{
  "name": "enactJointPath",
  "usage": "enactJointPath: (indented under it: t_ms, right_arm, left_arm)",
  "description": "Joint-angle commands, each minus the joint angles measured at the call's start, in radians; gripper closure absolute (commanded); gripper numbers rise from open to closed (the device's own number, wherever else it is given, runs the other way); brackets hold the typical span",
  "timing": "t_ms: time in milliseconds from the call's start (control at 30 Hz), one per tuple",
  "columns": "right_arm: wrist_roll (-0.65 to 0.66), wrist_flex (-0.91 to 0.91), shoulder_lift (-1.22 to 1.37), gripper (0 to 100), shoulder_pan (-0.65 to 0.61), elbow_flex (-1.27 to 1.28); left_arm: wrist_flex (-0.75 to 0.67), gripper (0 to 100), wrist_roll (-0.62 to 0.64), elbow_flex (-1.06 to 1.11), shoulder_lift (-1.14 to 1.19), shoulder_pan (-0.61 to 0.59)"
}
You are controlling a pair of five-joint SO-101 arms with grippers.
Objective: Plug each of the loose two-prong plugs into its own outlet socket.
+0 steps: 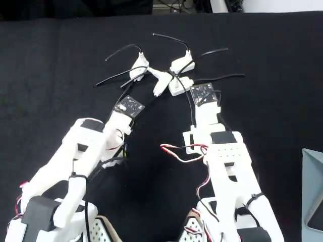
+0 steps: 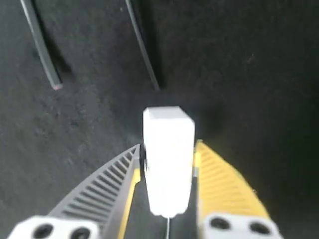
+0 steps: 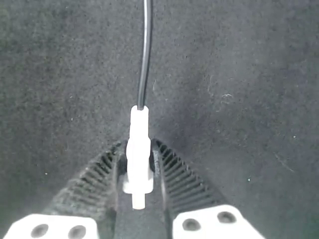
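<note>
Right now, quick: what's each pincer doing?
Left pincer: closed on a white connector block.
Right pincer: closed on a slim white plug on a black cable.

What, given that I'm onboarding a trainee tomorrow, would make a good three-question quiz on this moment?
1. True or false: the left gripper is shut on a white block.
2. The cable running from the white plug held in the right gripper is: A red, B black, C yellow.
3. Fill in: the table is covered with a ___ cloth.

Key: 1 true; 2 B; 3 black.
</note>
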Motion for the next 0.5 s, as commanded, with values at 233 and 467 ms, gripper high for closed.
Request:
enactJointPath:
  t_ms: [233,467]
  right_arm:
    - [0.002,-0.009,-0.025,98.5,0.015,-0.044]
    - [0.002,-0.008,-0.025,98.5,0.015,-0.044]
  left_arm:
    - [0.149,76,0.044,-0.101,-0.227,-0.022]
    - [0.086,76,0.026,-0.099,-0.307,-0.189]
